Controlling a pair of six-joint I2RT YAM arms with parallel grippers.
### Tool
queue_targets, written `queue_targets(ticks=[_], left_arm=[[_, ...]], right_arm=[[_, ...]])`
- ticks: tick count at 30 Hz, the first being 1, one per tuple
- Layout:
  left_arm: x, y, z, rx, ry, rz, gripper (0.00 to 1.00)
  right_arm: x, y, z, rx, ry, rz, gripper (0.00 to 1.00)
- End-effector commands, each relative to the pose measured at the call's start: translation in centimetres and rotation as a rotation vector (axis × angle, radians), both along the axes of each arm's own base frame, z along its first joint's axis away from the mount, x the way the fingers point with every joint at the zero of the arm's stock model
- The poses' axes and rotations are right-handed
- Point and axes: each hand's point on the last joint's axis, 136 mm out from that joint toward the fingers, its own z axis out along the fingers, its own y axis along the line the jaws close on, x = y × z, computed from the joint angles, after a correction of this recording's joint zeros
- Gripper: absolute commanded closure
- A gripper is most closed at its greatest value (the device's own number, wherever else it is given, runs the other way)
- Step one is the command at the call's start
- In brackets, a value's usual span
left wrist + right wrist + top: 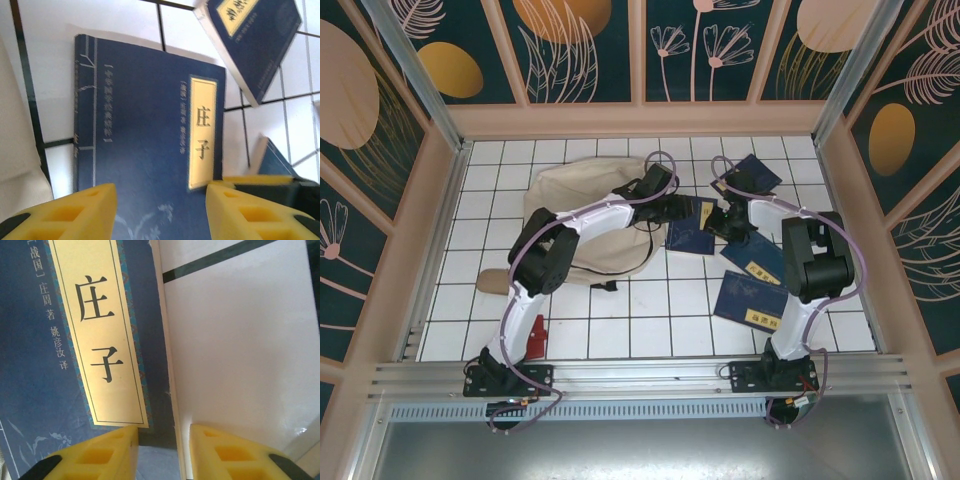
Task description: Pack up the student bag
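The student bag, a big beige fabric backpack with black straps, lies at the back left of the tiled table; its cloth shows at the left edge of the left wrist view. Just right of it lies a navy book with a yellow label. My left gripper hangs over that book's cover, open, with a wide gap. My right gripper straddles the same book's right edge, jaws narrow but apart, one finger over the cover, the other over bare tile.
Three more navy books lie nearby: one at the back and two nearer on the right. A small red flat item sits by the left arm's base. Wooden walls enclose the table.
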Motion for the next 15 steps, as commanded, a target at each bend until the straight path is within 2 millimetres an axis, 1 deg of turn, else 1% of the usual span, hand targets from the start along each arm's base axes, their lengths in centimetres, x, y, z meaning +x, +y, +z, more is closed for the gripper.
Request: queue_targets(ticks=[1,4,10,13,15], left_arm=[[0.3,1.0,-1.8,0.083,0.02,0.039,0.45],[0.3,2.0,-3.2,0.134,0.039,0.074,0.44],[-0.6,2.0,-4.5,0.139,0.081,0.061,0.41],[-1.2,1.5,-4.9,0.118,0.112,0.022,0.39],[-1.8,1.0,-5.7,0.117,0.148,-0.01,0.4]], right_arm=[[0.2,-0.3,-0.6,-0.008,0.012,0.013,0.7],[-0.1,-0.7,-1.1,-0.025,0.026,0.008,0.71],[-0.2,-0.9,-1.6,-0.028,0.034,0.007,0.73],[-0.3,-0.8,-1.8,-0.026,0.039,0.007,0.75],[-0.4,-0.8,-2.1,-0.021,0.049,0.008,0.76]])
